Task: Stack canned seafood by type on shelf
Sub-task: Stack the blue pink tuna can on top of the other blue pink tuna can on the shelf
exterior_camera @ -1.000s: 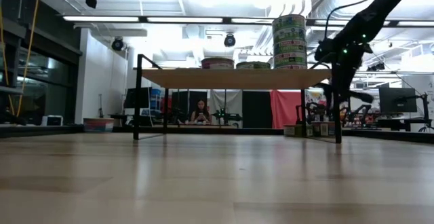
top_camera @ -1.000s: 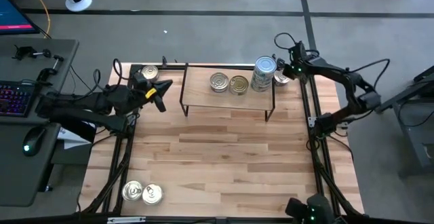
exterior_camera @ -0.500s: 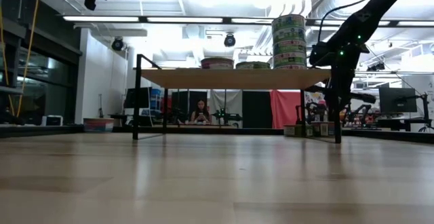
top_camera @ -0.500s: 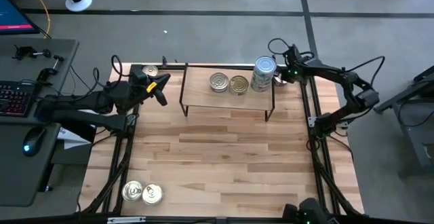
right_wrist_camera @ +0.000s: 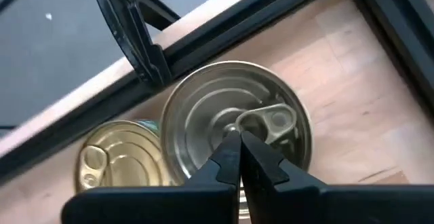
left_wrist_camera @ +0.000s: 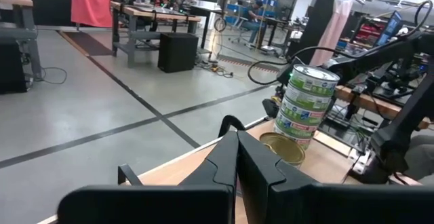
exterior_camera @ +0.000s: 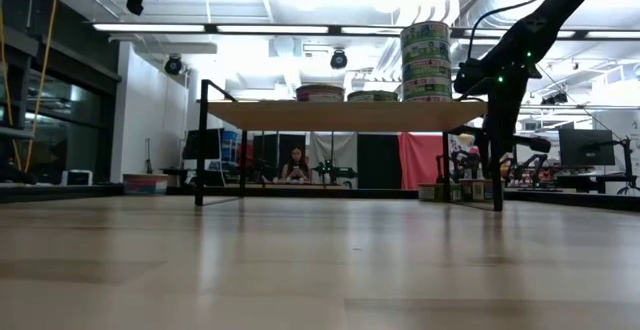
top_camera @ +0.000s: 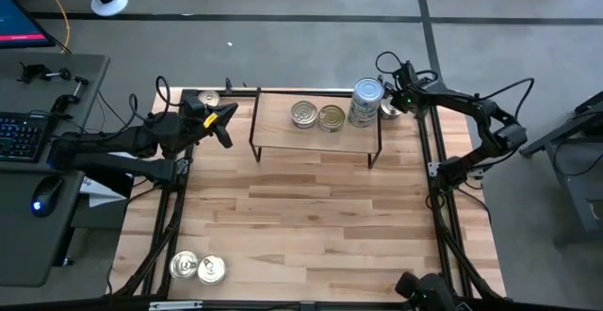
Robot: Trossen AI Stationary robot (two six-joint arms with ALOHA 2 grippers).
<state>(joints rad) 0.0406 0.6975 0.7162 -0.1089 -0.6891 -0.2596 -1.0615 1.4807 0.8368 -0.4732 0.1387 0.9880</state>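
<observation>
The shelf (top_camera: 316,134) stands at the table's far middle on black wire legs. It bears a silver tin (top_camera: 303,114), a gold tin (top_camera: 331,117) and a tall stack of tins (top_camera: 367,102). Right of the shelf, on the table's far right corner, lies a silver tin (right_wrist_camera: 234,125), with a gold tin (right_wrist_camera: 119,159) beside it under the shelf's right end. My right gripper (right_wrist_camera: 239,142) is shut and points steeply down over the silver tin's pull tab. My left gripper (top_camera: 222,132) is shut and held high and level at the far left, aimed toward the shelf (left_wrist_camera: 203,163). My right gripper comes slanting down from the table's right onto the top of the silver tin (right_wrist_camera: 271,119), its shut fingertips over the pull tab. I cannot tell whether they touch it. The tin lies flat on the table.
One tin (top_camera: 207,99) lies at the far left corner and two more tins (top_camera: 197,268) near the front left. The black table frame (top_camera: 431,151) runs along the right edge, close to my right gripper. Bare wood spreads across the table's middle (top_camera: 311,217).
My right gripper has shifted a little toward the shelf and slightly down, with its wrist rolling; it stays shut. The tins have not moved.
</observation>
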